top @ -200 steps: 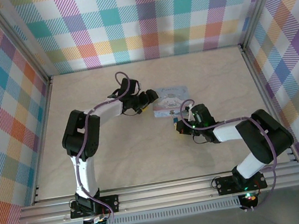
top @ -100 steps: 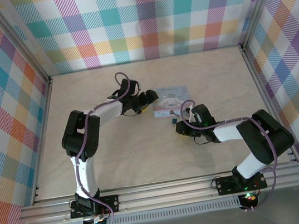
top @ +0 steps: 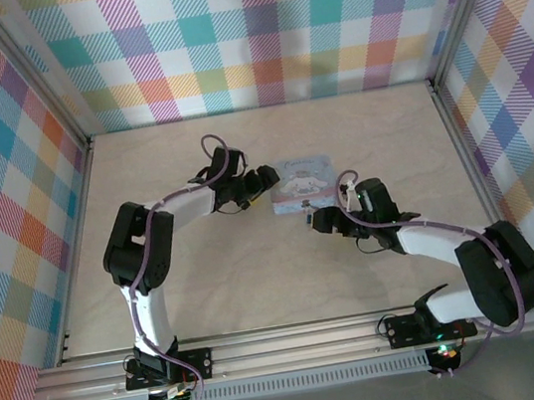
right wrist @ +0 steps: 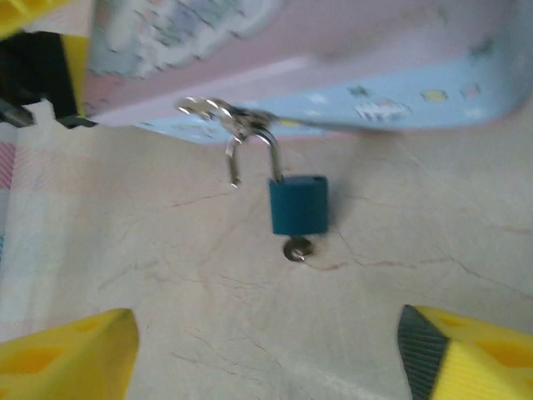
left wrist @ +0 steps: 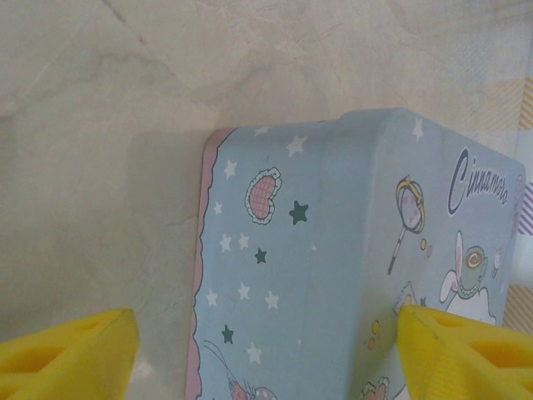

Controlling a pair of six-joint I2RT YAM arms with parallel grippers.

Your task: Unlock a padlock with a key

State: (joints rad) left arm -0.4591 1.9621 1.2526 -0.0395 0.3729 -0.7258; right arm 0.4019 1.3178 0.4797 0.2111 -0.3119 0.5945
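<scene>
Pale marbled tabletop, pastel plaid walls all round. Padlock hooked on tin clasp, one shackle leg free, key in base. Right gripper spread wide, empty, facing padlock. Left gripper spread, straddling tin.

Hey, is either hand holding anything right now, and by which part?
Nothing is held. The right hand is open, clear of the padlock and its key. The left hand straddles the tin with a gap beside one finger.
</scene>
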